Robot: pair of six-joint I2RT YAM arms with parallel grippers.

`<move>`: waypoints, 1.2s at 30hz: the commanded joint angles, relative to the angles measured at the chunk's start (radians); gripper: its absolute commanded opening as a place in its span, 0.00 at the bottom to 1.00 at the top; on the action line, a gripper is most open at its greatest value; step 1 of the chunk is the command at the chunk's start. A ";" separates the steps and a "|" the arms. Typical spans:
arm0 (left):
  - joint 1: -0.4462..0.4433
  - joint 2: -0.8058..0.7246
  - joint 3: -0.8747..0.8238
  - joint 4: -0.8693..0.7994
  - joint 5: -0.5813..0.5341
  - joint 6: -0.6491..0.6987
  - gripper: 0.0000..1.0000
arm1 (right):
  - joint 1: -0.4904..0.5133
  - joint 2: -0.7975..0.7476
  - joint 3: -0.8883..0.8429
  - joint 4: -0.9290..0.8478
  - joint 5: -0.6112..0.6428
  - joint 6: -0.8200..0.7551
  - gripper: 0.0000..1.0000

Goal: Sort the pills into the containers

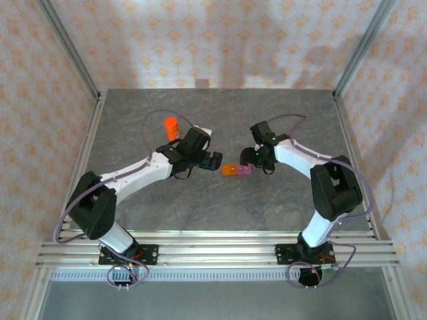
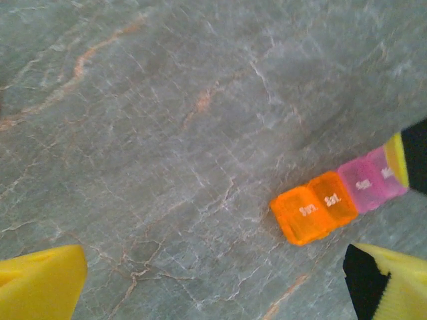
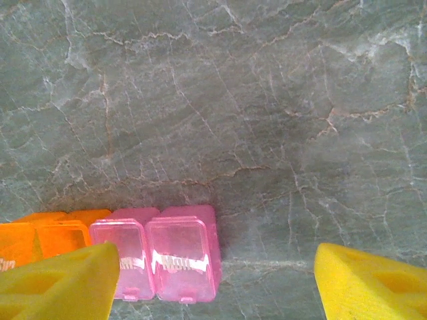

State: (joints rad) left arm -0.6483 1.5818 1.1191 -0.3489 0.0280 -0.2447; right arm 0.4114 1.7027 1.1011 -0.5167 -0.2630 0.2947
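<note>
Containers [image 1: 237, 171], orange joined to pink [image 3: 167, 257], lie mid-table. Right gripper [image 3: 213, 287] hovers at their 3 o'clock, jaws part-spread astride the pink end, gripping nothing; probably lining up on a lid. Left gripper [image 1: 213, 161] hovers at 9 o'clock, wide open, empty.

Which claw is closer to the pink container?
Right. The right claw is at the pink container; the left claw sits beyond the adjoining orange container, apart from both.
</note>
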 commanded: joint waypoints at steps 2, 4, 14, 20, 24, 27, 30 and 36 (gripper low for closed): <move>-0.031 0.045 0.047 -0.081 -0.051 0.114 1.00 | -0.004 0.034 -0.023 0.034 -0.006 0.019 0.76; -0.042 0.062 0.055 -0.085 -0.049 0.137 1.00 | -0.005 0.041 -0.034 0.042 -0.005 0.022 0.76; -0.082 0.130 0.085 -0.096 -0.036 0.219 1.00 | -0.004 0.064 -0.070 0.067 -0.005 0.022 0.76; -0.114 0.171 0.095 -0.092 -0.007 0.261 1.00 | -0.004 0.071 -0.072 0.063 -0.002 0.017 0.76; -0.120 0.200 0.098 -0.085 0.003 0.267 1.00 | -0.004 0.074 -0.073 0.061 -0.001 0.011 0.76; -0.120 0.219 0.101 -0.075 -0.006 0.272 1.00 | -0.003 0.076 -0.075 0.061 -0.002 0.012 0.75; -0.120 0.243 0.119 -0.080 -0.021 0.277 1.00 | -0.004 0.077 -0.076 0.061 -0.002 0.011 0.75; -0.107 0.293 0.170 -0.091 -0.048 0.292 1.00 | -0.004 0.082 -0.080 0.061 -0.006 0.010 0.75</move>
State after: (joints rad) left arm -0.7639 1.8557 1.2438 -0.4175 0.0162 0.0250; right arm 0.4095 1.7496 1.0534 -0.4282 -0.2935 0.3069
